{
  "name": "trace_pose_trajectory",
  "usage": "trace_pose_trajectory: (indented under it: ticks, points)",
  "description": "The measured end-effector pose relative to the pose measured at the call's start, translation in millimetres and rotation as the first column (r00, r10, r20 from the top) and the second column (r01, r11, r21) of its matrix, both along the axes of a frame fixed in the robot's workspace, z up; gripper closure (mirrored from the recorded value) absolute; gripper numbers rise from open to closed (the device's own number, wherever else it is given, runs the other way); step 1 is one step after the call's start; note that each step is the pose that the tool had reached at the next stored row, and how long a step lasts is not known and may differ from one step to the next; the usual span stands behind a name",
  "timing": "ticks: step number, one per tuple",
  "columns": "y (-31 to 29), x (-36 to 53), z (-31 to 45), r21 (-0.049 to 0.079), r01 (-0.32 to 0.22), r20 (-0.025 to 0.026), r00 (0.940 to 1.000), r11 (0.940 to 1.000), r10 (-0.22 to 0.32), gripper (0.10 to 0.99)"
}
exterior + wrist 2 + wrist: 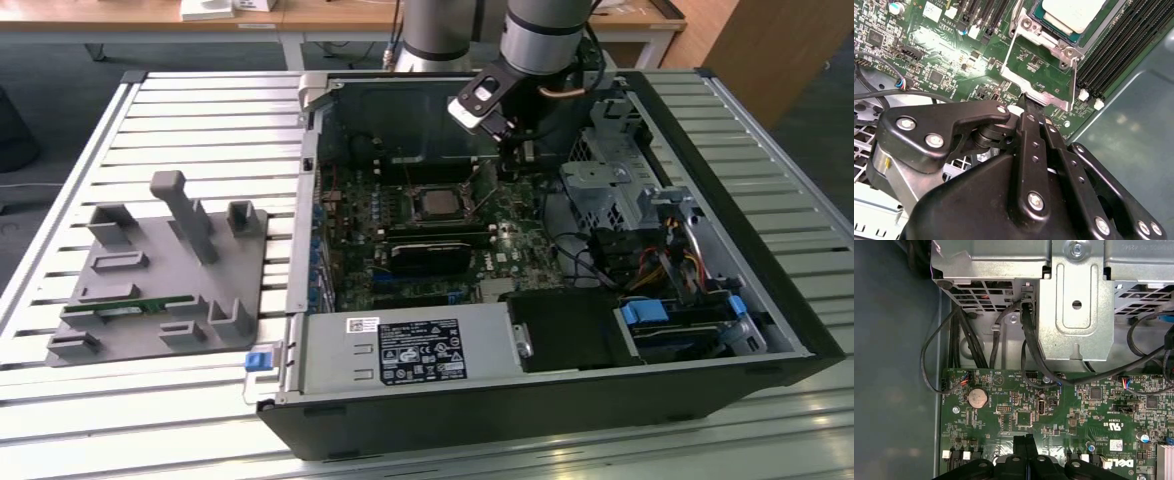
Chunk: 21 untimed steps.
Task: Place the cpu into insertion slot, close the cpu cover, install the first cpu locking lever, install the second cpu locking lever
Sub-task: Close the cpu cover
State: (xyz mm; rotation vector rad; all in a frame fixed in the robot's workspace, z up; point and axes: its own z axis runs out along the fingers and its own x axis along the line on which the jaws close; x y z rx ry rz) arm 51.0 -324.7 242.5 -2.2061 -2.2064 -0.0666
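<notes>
The cpu [1074, 11] sits in the insertion slot [1022, 27] mid-motherboard [944, 55]. The cpu cover [1040, 75] is swung open beside it. The gripper [1026, 102], fingers pressed together and empty, touches the cover's free edge, apparently to push it.

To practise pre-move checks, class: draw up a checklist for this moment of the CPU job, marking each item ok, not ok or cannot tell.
1. The cpu is seated in the insertion slot: ok. It lies flat inside the metal frame.
2. The cpu cover is closed: not ok. It stands swung open, and the board shows through its window.
3. The end effector is at the cover: ok. In the second wrist view its shut tips meet the cover's free edge.
4. The cover's edge is pinched between the tips: cannot tell.
5. The cables are off the cover's path: ok. They lie away to the side.
</notes>
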Motion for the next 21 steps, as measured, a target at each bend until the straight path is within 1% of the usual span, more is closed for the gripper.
trace_pose_trajectory:
  ticks: [21]
  points:
    - [0.0, -4.9, -0.4, 0.000, 0.000, 0.0000, 1.0000, 1.0000, 0.000, 0.980]
